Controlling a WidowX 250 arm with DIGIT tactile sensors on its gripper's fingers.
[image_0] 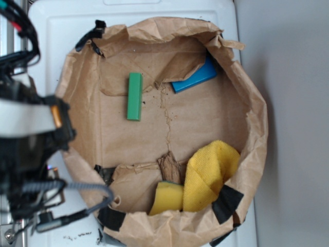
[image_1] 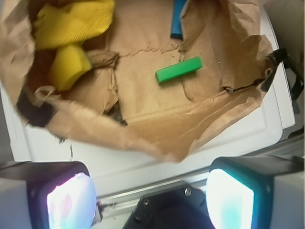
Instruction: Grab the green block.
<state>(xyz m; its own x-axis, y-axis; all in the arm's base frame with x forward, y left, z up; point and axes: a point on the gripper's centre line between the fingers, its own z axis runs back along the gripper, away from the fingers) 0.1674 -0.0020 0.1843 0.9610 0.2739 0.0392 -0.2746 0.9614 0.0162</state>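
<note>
- Paper bag [image_0: 216,103] is the biggest thing here, brown and crumpled, rolled down into a sort of bowl sitting on a white surface [image_0: 61,25]. In the wrist view its near rim [image_1: 143,138] is ahead of the claw, and everything else sits beyond that rim.
- Robot arm [image_0: 25,134] is parked off to the side of the bag in the exterior view, outside the rim, nowhere near touching anything inside.
- Claw [image_1: 150,202] is spread wide, the two pads [image_1: 71,202] glowing at the bottom corners of the wrist view with nothing between them.
- Yellow cloth [image_0: 211,175] is bunched up inside the bag, far ahead and to the left of the claw, with a yellow sponge [image_0: 167,198] right up against it.
- Blue block [image_0: 194,78] is at the far side, half tucked under a paper fold.
- Green block [image_1: 178,69] lies flat on the bag floor, ahead of the claw and slightly right, well apart from it and clear of the blue one.
</note>
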